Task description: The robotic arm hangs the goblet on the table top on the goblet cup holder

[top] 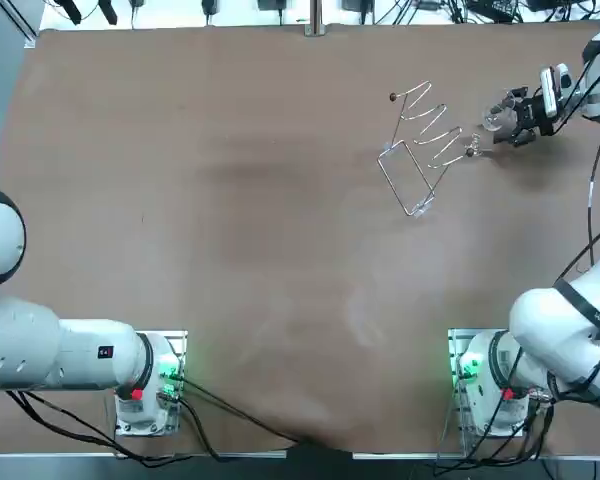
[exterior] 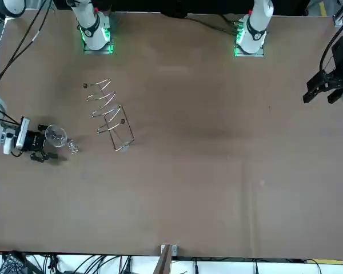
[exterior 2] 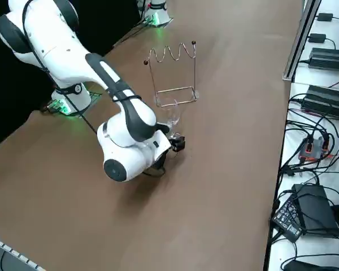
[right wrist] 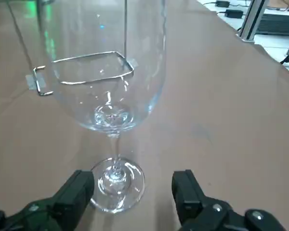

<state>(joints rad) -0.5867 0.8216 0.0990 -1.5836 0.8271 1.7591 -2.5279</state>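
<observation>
One clear stemmed goblet (right wrist: 111,82), upright on its round foot on the brown tabletop (right wrist: 231,120), bowl up. Stands far out on the robot's right side of the tabletop, well away from the arm bases. Not yet hung: foot flat on the surface, stem vertical.

Just beside it, toward the middle of the tabletop, the wire goblet cup holder (top: 425,152): a zigzag top rail with ball-tipped ends, carried on two posts above a rectangular wire base. In the right wrist view, part of that rectangular base visible through the glass bowl, beyond the goblet.

On the goblet's other side, away from the holder, the right tool (right wrist: 134,185). Hangs low over the tabletop, pointed at the glass, about level with stem and foot. Spread wide, black fingers (right wrist: 79,190) well apart, gripping nothing. Between the fingertips in the right wrist view, the goblet's foot, nearer one finger than the other. Contact with that nearer finger impossible to judge.

In the right side view, white wrist bent down close to the surface, tool at the near side of the glass, holder behind.
</observation>
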